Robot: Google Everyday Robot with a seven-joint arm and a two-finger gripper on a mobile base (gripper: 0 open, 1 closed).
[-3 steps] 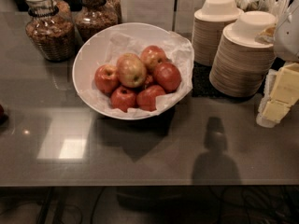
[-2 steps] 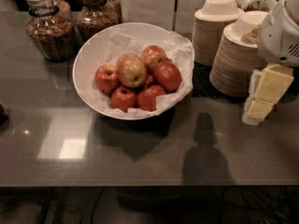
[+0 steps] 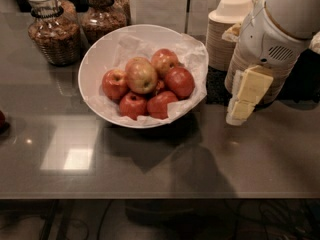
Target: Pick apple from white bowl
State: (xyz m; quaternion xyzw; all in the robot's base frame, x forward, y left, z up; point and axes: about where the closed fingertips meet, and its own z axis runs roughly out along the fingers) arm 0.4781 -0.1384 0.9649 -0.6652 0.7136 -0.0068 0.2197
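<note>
A: Glass items?

B: Two jars [image 3: 52,31] with brown contents, behind the white bowl [image 3: 89,64] on the left. Stacks of beige paper bowls [image 3: 225,31] stand behind it on the right, partly hidden by the arm.

A: Fruit?

B: One apple [image 3: 141,75], yellowish-green with a red blush, on top of the heap in the white bowl. Smaller red apples [image 3: 179,81] touch it on all sides, lying on crumpled paper [image 3: 192,54].

A: Surface?

B: Dark, glossy worktop [image 3: 150,169] with a pale light patch at front left. Cables show in the dark below its front edge.

A: Arm?

B: White arm [image 3: 280,29], entering at upper right. The cream hand [image 3: 242,104] points down and left, just right of the bowl and apart from it. It is wide open.
</note>
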